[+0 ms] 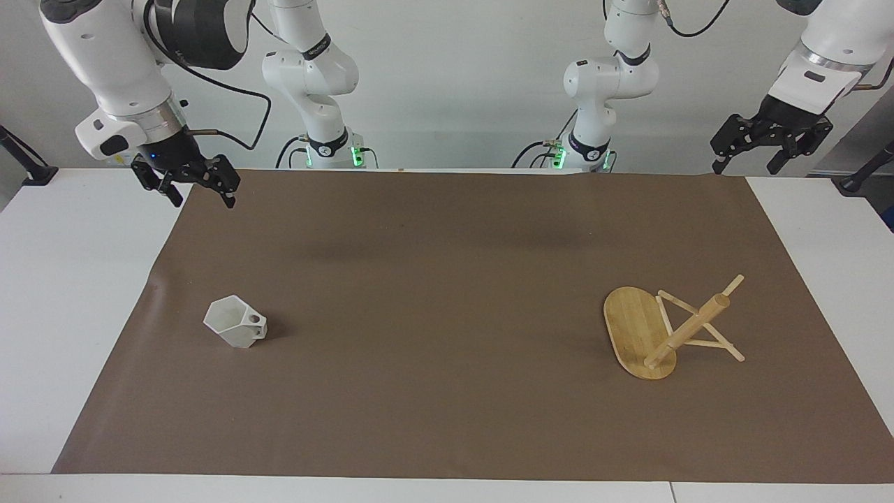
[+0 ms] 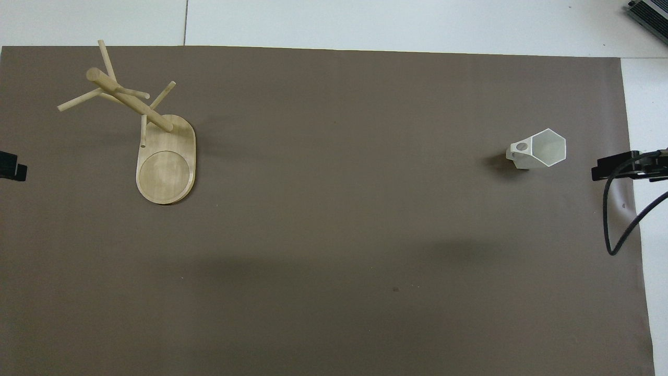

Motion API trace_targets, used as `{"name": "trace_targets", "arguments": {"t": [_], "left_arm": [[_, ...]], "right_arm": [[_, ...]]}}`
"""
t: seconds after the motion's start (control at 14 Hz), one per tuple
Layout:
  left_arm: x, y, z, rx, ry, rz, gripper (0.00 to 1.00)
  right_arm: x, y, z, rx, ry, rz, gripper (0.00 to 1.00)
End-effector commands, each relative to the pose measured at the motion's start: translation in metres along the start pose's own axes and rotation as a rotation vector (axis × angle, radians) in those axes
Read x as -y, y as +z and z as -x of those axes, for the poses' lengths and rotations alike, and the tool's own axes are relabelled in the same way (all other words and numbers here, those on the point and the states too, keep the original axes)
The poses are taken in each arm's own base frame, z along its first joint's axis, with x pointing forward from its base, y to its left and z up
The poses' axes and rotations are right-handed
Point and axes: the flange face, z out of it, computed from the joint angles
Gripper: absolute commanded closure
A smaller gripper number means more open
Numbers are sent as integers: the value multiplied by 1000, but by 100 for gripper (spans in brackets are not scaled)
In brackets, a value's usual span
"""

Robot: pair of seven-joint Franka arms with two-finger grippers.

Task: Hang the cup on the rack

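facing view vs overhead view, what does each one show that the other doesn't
Only the facing view shows the grippers whole: the right gripper open and raised at the mat's corner, the left gripper open and raised at its own end. Only the overhead view looks straight down into the cup's six-sided mouth and shows the round ring on the rack's base. Both show cup and rack standing at the mat's two ends, untouched.

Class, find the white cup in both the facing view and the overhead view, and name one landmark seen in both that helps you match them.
Facing view: the cup stands on the brown mat, low at the picture's left.
Overhead view: the cup stands near the picture's right edge, above the middle.
Shared landmark: the wooden rack, toward the left arm's end of the table.
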Motion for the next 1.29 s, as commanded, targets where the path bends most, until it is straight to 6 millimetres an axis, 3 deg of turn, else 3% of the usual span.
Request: {"name": "trace_targets", "arguments": {"t": [0.0,0.79,1.21], "left_arm": [[0,-1,9,6,4,7,0],[1,-1,9,6,1,7,0],[1,-1,9,6,2,7,0]], "right_arm": [[0,0,4,-2,12,-16,0],[2,-1,-4,-58,0,-12,0],[-7,29,-36,-95,-1,-2,0]]}}
